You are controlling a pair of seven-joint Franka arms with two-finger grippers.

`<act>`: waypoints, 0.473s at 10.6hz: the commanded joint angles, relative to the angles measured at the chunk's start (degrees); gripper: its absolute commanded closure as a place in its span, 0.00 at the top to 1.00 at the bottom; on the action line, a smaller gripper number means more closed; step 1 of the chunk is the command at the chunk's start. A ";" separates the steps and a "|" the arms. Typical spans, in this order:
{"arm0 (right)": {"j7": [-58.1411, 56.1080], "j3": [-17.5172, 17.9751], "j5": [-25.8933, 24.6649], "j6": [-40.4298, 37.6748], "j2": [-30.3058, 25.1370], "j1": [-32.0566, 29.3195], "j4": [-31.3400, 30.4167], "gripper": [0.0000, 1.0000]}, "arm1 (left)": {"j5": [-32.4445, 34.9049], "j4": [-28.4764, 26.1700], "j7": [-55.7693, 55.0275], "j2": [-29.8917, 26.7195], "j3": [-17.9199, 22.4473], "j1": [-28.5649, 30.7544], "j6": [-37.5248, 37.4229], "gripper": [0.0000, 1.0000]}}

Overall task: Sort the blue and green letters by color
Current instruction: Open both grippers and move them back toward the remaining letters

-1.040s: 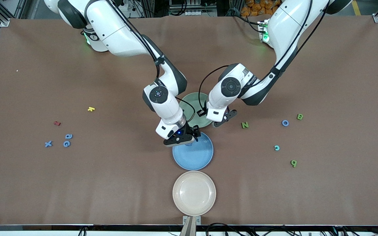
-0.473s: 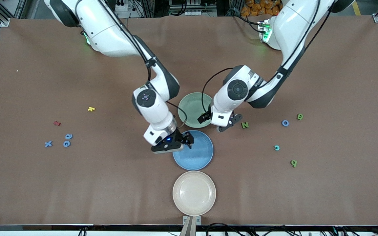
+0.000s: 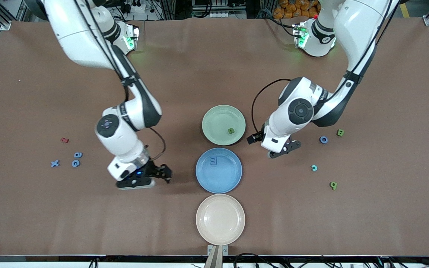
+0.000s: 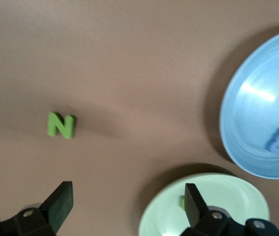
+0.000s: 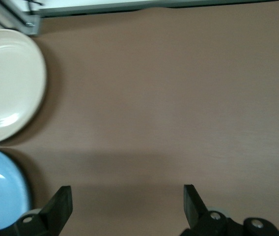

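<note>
Broad brown table [image 3: 214, 67] with bare cloth toward every edge. Down the middle: green plate [image 3: 223, 125] holding a green letter [image 3: 231, 130], blue plate [image 3: 219, 170] holding a blue letter [image 3: 213, 160], cream plate [image 3: 220, 219] nearest the camera. Right gripper [image 3: 158, 175], jaws spread and empty, over bare table beside the blue plate. Left gripper [image 3: 279, 149], jaws spread, over bare table beside the green plate, green N [image 4: 61, 125] lying under it. Loose blue letters [image 3: 76, 159] toward the right arm's end; blue O [image 3: 323, 140] and green B [image 3: 340, 132] toward the left arm's.

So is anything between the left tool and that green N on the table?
Nothing visible: the left tool hangs open over bare table, with the green N lying alone just ahead of it.
</note>
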 commanded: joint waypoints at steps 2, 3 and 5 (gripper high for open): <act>-13.28 0.83 0.52 -15.19 -7.88 -10.82 -5.38 1.00 | 0.45 -2.71 13.74 0.54 0.81 6.81 -0.62 0.93; -14.36 0.74 0.35 -19.41 -9.81 -13.64 -6.34 1.00 | 0.45 -2.71 13.66 0.89 0.81 6.72 -0.62 0.92; -18.83 0.21 -0.35 -20.77 -13.24 -17.60 -11.07 1.00 | 0.54 -2.71 13.57 2.03 0.90 6.72 -0.45 0.87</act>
